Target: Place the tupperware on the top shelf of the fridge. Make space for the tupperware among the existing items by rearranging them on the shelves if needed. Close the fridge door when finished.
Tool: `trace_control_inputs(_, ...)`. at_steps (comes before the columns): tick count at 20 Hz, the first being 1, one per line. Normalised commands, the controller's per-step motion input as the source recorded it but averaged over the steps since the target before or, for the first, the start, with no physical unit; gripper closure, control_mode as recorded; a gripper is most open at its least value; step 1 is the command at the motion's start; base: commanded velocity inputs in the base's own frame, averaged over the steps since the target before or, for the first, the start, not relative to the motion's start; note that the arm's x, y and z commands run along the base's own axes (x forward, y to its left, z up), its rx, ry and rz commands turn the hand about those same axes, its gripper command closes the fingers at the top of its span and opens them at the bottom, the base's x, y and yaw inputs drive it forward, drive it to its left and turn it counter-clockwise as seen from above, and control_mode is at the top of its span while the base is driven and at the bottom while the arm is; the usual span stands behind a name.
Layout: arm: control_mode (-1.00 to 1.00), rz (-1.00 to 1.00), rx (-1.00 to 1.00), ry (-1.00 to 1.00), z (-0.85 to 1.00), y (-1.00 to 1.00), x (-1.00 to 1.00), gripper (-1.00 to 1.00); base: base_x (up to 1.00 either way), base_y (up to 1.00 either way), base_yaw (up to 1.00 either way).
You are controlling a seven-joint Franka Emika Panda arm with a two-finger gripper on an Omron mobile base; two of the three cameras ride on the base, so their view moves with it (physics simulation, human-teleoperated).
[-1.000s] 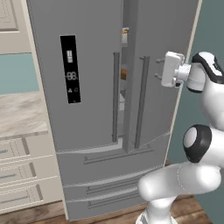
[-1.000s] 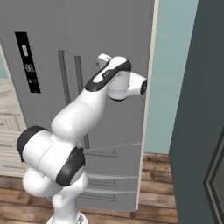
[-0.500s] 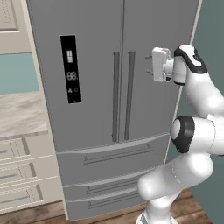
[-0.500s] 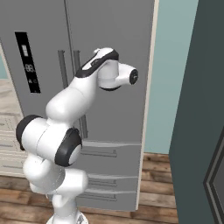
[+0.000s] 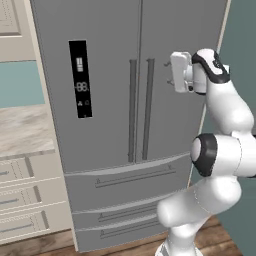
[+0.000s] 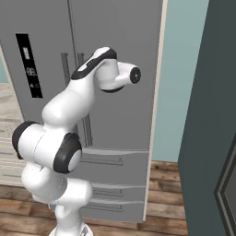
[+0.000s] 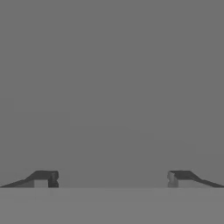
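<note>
With both doors flush, the tall grey two-door fridge looks heavy and rigid; its stiff vertical bar handles suit grasping. Right of these handles, the gripper faces the door, fingers spread, empty.

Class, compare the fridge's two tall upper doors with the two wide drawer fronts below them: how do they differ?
The upper doors are tall with vertical bar handles; the drawer fronts are wide and low with horizontal handles. The left door carries a black display panel; the drawers carry none. All are plain grey and shut.
</note>
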Motion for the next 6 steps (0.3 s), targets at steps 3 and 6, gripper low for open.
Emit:
trace_control_inputs(3, -1.0, -0.11, -0.06, 0.0, -0.18, 0.21, 0.41, -1.0, 0.0, 0.0, 0.0)
trace_control_inputs(6, -1.0, -0.12, -0.06, 0.0, -0.18, 0.2, 0.38, -1.0, 0.0, 0.0, 0.0)
